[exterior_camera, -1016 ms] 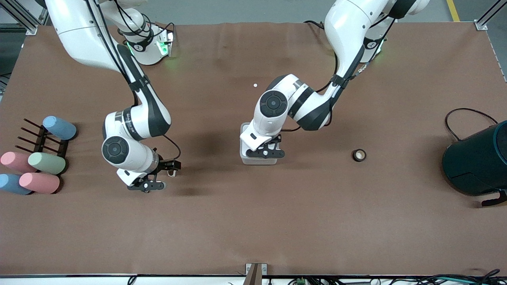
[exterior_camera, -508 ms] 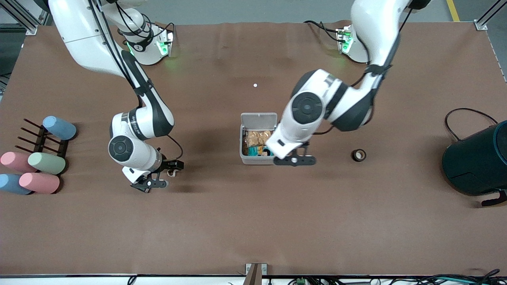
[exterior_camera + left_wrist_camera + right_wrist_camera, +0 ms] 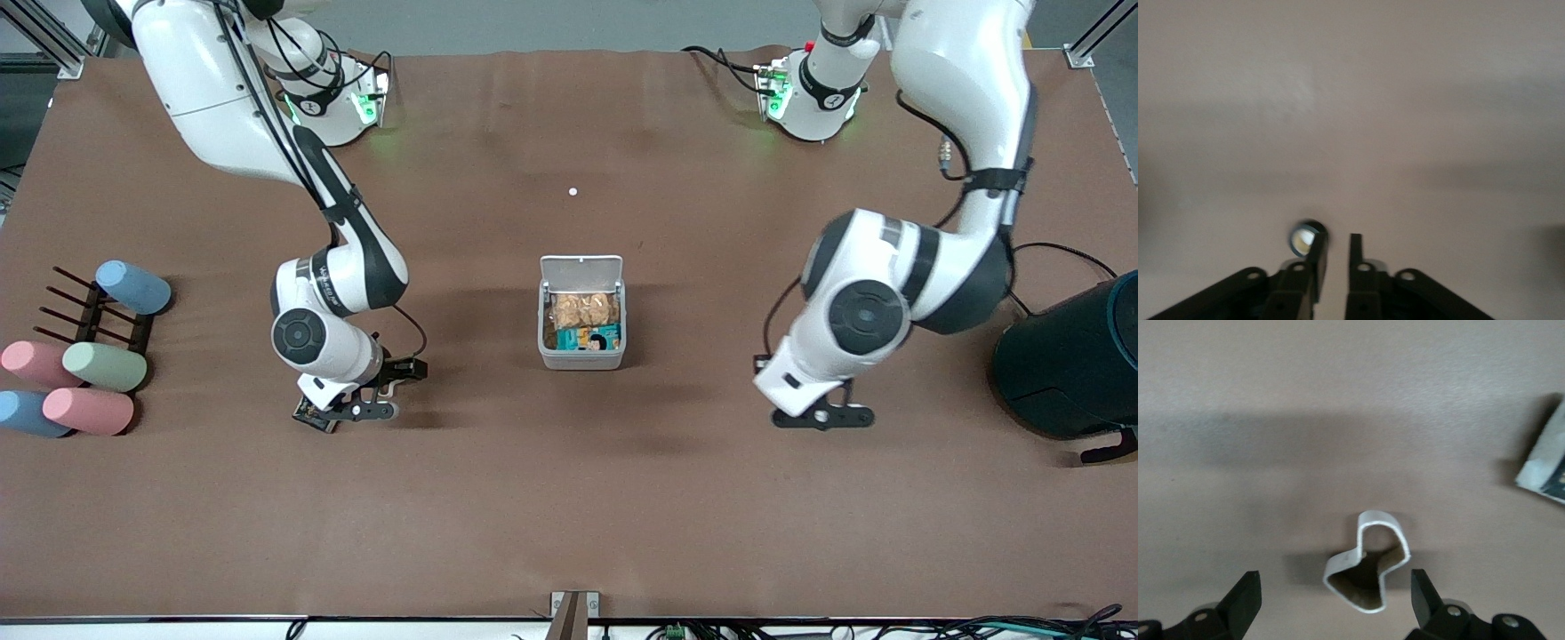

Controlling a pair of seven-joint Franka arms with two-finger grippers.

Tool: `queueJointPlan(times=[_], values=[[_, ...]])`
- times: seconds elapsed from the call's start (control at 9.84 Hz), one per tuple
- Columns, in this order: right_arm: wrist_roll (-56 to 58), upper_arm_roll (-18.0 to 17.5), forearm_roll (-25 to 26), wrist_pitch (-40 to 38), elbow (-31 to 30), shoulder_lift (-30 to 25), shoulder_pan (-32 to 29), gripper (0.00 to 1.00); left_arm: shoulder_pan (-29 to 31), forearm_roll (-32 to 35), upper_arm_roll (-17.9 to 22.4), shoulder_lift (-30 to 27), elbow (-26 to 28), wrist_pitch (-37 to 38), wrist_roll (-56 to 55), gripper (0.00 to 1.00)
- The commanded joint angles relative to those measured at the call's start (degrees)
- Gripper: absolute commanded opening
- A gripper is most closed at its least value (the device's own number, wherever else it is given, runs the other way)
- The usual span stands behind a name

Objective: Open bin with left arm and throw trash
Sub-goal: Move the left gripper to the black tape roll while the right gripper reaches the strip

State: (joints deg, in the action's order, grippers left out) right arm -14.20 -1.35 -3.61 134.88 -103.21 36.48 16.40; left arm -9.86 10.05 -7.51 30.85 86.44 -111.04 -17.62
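Observation:
The bin [image 3: 582,357] stands mid-table with its white lid [image 3: 581,268] swung open and snack packets inside. My left gripper [image 3: 822,416] [image 3: 1337,239] is high over the table toward the left arm's end, its fingers nearly shut and empty. The black tape ring [image 3: 1306,239] lies just beside one finger and is hidden under the arm in the front view. My right gripper [image 3: 356,411] [image 3: 1335,580] is open over the bent white ring [image 3: 1368,570], one finger on each side. The dark packet [image 3: 308,418] [image 3: 1545,463] lies close by.
A large dark teal container [image 3: 1071,360] with a black cable stands at the left arm's end. Pastel cylinders [image 3: 89,369] and a black rack [image 3: 98,311] sit at the right arm's end. A tiny white speck [image 3: 573,191] lies nearer the bases than the bin.
The left arm swung from over the bin toward its own end of the table, leaving the lid open. The right gripper moved slightly toward the bin and lower.

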Motion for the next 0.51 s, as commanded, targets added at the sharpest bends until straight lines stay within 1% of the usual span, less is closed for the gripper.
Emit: queueJointPlan(times=[0.0, 0.1, 0.2, 0.3, 0.41], values=[[-0.6, 0.1, 0.0, 0.6, -0.2, 0.0, -0.3, 0.9, 4.7, 0.8, -0.8, -6.0, 14.0, -12.6, 3.9, 0.99], [0.0, 0.1, 0.0, 0.5, -0.2, 0.1, -0.7, 0.85, 6.2, 0.6, -0.9, -6.6, 18.2, -17.1, 3.9, 0.99], [0.2, 0.1, 0.1, 0.6, -0.2, 0.3, -1.0, 0.83, 6.4, 0.3, -1.0, -6.6, 20.1, -18.2, 3.7, 0.99], [0.3, 0.1, 0.1, 0.9, -0.2, 0.4, -1.2, 0.82, 6.4, 0.2, -1.6, -6.8, 21.8, -18.3, 3.6, 0.99], [0.3, 0.1, 0.1, 0.9, -0.2, 0.5, -1.1, 0.8, 7.7, 0.2, -2.7, -7.6, 24.0, -19.8, 3.6, 0.99]])
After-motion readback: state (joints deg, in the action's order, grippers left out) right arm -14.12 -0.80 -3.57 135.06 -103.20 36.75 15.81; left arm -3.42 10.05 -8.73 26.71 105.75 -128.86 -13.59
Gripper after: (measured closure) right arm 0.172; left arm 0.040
